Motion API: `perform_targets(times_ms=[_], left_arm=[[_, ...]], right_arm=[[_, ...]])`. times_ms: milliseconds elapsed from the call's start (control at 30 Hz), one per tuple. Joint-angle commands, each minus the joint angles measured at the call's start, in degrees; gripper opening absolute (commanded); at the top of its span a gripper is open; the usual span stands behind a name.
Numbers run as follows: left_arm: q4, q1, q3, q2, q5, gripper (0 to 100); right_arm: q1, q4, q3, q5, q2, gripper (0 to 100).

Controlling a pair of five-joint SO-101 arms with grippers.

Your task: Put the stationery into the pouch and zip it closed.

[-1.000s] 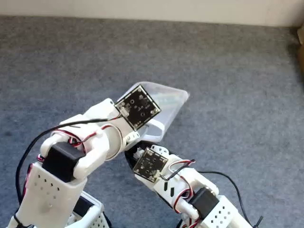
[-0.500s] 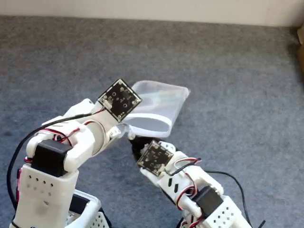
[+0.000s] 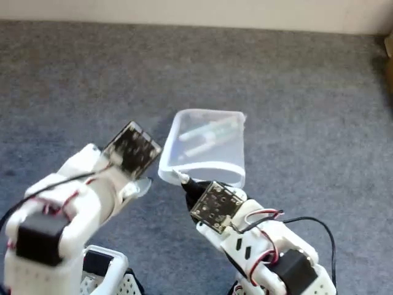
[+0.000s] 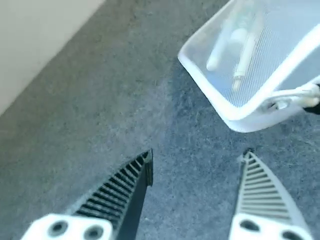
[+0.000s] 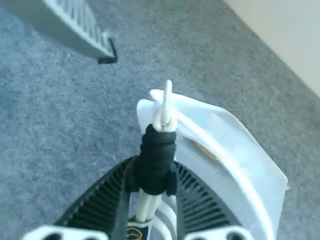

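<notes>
High view gives me the translucent white mesh pouch (image 3: 209,144) with its near end held up off the grey carpeted table (image 3: 307,92), with white pens (image 4: 240,45) inside, my right gripper (image 5: 152,172) clamped on its black-wrapped zipper pull (image 5: 157,150), my left gripper (image 4: 197,155) spread wide just beside it.

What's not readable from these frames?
- Whether the zip is fully shut: in the high view the right gripper covers its end. In the right wrist view the pull blocks it.
- Count and type of stationery: blurred by the pouch mesh.
</notes>
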Motion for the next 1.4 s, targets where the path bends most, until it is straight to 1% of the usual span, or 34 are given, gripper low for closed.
perform_targets(times_ms=[0,33,200,400,533,767,867,1133,1267,1367], left_arm=[[0.1,-0.3,3.5,-4.4,-0.6,29],[0.1,-0.3,5.2,-5.4,-0.6,29],[-5.1,0.0,13.2,-10.0,-0.6,29],[-10.1,7.2,19.4,-13.8,-0.4,29],[-15.8,10.1,23.1,-16.0,-0.4,29],[-26.8,15.0,30.3,-16.7,-0.1,29],[-30.1,16.6,31.6,-16.7,3.3,29],[-32.1,23.4,31.7,-16.7,4.0,29],[-32.9,26.2,32.0,-16.3,4.0,29],[-36.9,26.5,34.5,-16.7,4.1,29]], right_arm=[[0.9,2.9,-8.0,0.2,-0.4,0.5],[1.8,3.8,-9.1,0.2,-0.4,0.5],[9.0,6.3,-13.1,0.2,-0.7,0.5],[12.8,7.5,-14.4,0.1,-0.8,0.5],[14.8,9.5,-14.5,0.1,-0.9,0.5],[15.1,16.8,-21.1,0.1,-0.9,0.5],[15.1,18.9,-22.0,0.2,-0.9,0.5],[15.1,18.9,-21.7,0.2,-1.1,0.5],[14.9,18.9,-21.7,0.2,-6.5,0.5],[14.9,18.9,-21.4,0.2,-11.1,0.5]])
